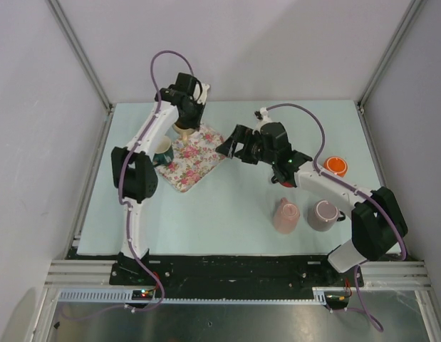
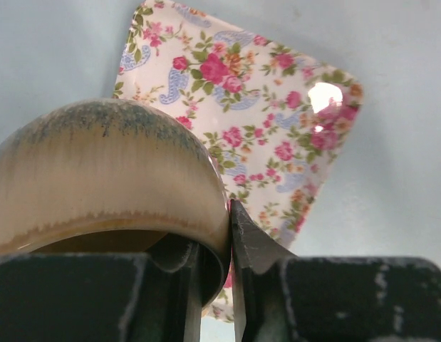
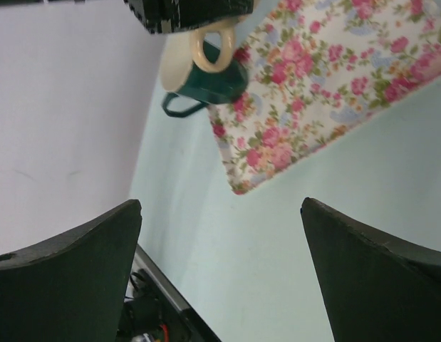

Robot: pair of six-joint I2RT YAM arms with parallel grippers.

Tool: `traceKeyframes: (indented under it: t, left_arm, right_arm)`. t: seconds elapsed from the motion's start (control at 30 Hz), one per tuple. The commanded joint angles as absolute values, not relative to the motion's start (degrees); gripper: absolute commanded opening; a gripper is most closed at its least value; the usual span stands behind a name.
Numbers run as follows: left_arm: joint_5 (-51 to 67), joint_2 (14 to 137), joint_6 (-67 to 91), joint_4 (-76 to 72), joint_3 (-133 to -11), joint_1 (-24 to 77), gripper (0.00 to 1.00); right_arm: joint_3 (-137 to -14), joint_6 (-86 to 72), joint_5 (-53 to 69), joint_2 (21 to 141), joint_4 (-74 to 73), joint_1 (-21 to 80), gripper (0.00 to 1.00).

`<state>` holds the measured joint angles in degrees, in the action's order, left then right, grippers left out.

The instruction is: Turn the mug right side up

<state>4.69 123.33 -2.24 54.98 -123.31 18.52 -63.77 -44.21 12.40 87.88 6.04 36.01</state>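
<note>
Note that the left fingers [image 2: 257, 251] pinch the beige mug [image 2: 99, 171] by its rim wall, body off to one side of them, while the right fingers [image 3: 78, 274] stand spread, well apart from it

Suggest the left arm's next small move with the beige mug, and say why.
Probably lower the beige mug toward the floral plate beneath it: the left gripper pinches its rim wall, the right gripper stands open and clear, and whether the mug touches the plate is unclear.
</note>
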Motion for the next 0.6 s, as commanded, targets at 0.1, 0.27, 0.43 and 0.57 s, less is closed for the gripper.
traceKeyframes:
  t: [0.1, 0.27, 0.43, 0.57]
  left_arm:
    - [-1.1, 131.4, -10.2, 56.0, -133.4, 18.9, 0.00]
    - [6.4, 134.3, -5.5, 57.9, -134.6, 16.9, 0.00]
    - [9.5, 135.5, -3.1, 58.7, -133.1, 15.3, 0.00]
    - [11.1, 135.8, -2.9, 59.3, -132.1, 14.7, 0.00]
  right_arm:
    - [-66.2, -35.1, 9.4, 83.6, -5.8, 35.7, 0.99]
    - [-66.2, -33.4, 7.9, 82.8, -9.1, 36.0, 0.99]
    - [-66.2, -32.4, 7.0, 82.8, -10.1, 36.8, 0.99]
    - [-66.2, -32.2, 7.5, 83.0, -9.9, 36.9, 0.99]
